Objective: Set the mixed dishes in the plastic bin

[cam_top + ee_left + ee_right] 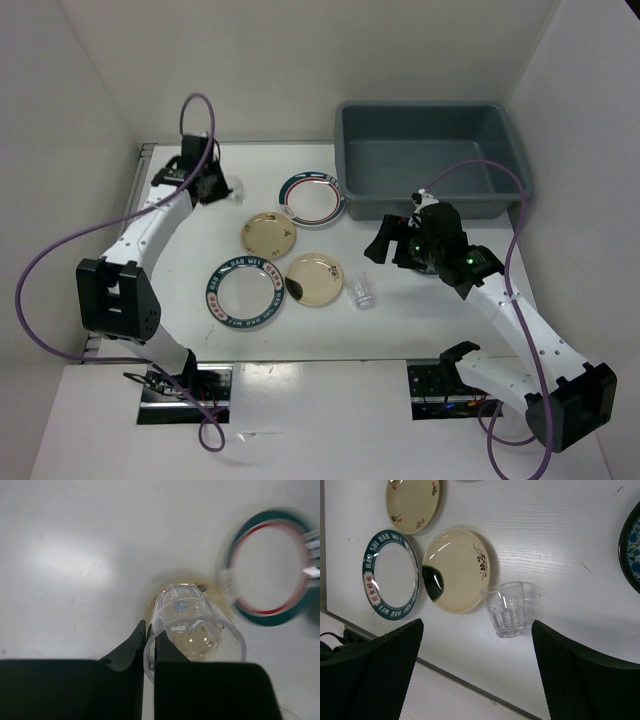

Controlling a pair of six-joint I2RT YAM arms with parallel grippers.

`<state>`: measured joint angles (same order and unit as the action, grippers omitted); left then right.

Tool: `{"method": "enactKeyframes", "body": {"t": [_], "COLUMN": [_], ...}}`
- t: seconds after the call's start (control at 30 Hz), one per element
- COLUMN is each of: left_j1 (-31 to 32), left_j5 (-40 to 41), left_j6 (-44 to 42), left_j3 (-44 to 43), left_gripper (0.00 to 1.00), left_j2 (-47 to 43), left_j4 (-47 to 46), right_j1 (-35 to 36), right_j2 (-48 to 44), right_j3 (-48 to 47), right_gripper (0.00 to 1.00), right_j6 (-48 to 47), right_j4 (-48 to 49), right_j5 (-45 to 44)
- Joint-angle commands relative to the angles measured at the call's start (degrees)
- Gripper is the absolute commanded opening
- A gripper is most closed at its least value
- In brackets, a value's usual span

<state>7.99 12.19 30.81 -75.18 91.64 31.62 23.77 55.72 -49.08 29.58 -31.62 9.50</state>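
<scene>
Left gripper (150, 633) pinches the wall of a small clear faceted cup (190, 614), one finger inside and one outside, well left of the large grey-blue plastic bin (420, 104); right gripper (476, 626) hangs wide open over a second clear tumbler (507, 611) beside a round beige plate (456, 569)

Two teal-rimmed white plates (311, 197) (244, 292), two beige plates (268, 234) (314, 279), what looks like one blue-patterned plate (632, 550) cut off at the right edge, two clear cups (360, 292) (192, 625), one grey-blue bin (420, 128) at far right
</scene>
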Motion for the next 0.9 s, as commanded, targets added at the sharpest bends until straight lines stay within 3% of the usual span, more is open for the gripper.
{"method": "enactKeyframes", "body": {"t": [0.0,0.03,0.1,0.27,0.47,0.7,0.87], "left_j1": [0.0,0.0,1.1,7.4,17.2,22.2,24.3], "left_j5": [-12.1,-20.7,-27.7,-37.1,-37.1,-31.0,-22.5], "left_j6": [0.8,2.1,7.1,13.9,14.7,11.0,6.5], "left_j3": [-14.9,-16.7,-18.9,-27.2,-43.8,-67.8,-75.0], "left_gripper": [0.00,0.00,0.00,0.00,0.00,0.00,0.00], "left_j2": [-2.1,-1.1,2.2,13.6,30.0,45.4,50.9], "left_j4": [-2.8,-3.7,-8.3,-17.4,-15.1,-4.1,1.3], "right_j1": [0.4,0.4,0.4,0.4,0.4,-0.1,-0.1], "right_j2": [-1.6,-2.2,-3.8,-8.1,-9.9,-11.0,-11.5], "right_j3": [0.7,0.2,-0.3,-2.4,-3.0,-3.0,-1.8], "right_gripper": [0.94,0.94,0.94,0.94,0.94,0.94,0.94], "right_j6": [0.6,0.7,1.2,3.9,5.0,5.6,5.6], "right_j4": [1.5,1.5,0.9,-0.4,-0.4,-2.2,-3.4], "right_j5": [-3.2,-4.0,-6.9,-11.4,-11.4,-10.9,-10.9]}}
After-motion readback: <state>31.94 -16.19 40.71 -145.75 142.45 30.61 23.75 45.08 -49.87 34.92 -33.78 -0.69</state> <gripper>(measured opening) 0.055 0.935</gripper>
